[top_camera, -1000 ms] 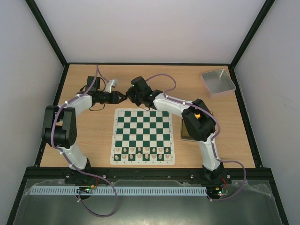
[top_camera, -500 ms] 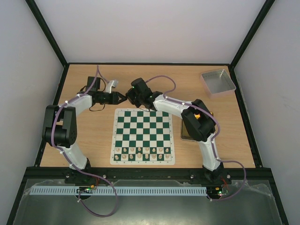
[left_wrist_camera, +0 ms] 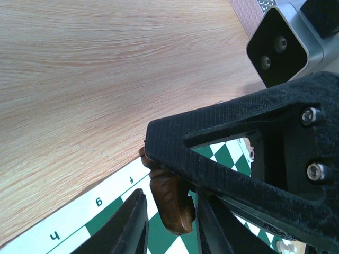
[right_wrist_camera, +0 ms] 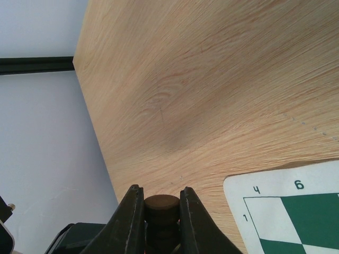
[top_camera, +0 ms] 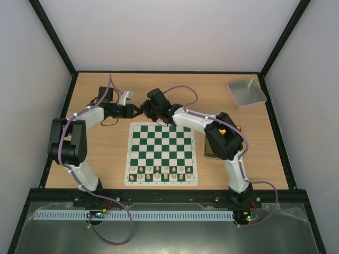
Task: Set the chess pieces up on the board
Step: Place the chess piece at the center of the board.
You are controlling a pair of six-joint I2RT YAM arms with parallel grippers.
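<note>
The green and white board (top_camera: 161, 151) lies in the middle of the table. My right gripper (top_camera: 144, 110) is shut on a dark brown chess piece (right_wrist_camera: 162, 207) above the board's far left corner (right_wrist_camera: 296, 211). In the left wrist view the same piece (left_wrist_camera: 172, 203) hangs from the right gripper's black finger (left_wrist_camera: 228, 159), over the board's edge (left_wrist_camera: 95, 209). My left gripper (top_camera: 137, 110) is open, with one finger on each side of the piece (left_wrist_camera: 170, 214). No other dark pieces show.
Pale cream pieces (top_camera: 161, 172) fill the board's two near rows. A grey tray (top_camera: 246, 91) stands at the far right. A dark flat tin (top_camera: 208, 151) lies right of the board, partly under the right arm.
My right gripper has moved a little to the left with the piece, closing in on the left gripper, whose open jaws now overlap it. The left arm has barely moved.
</note>
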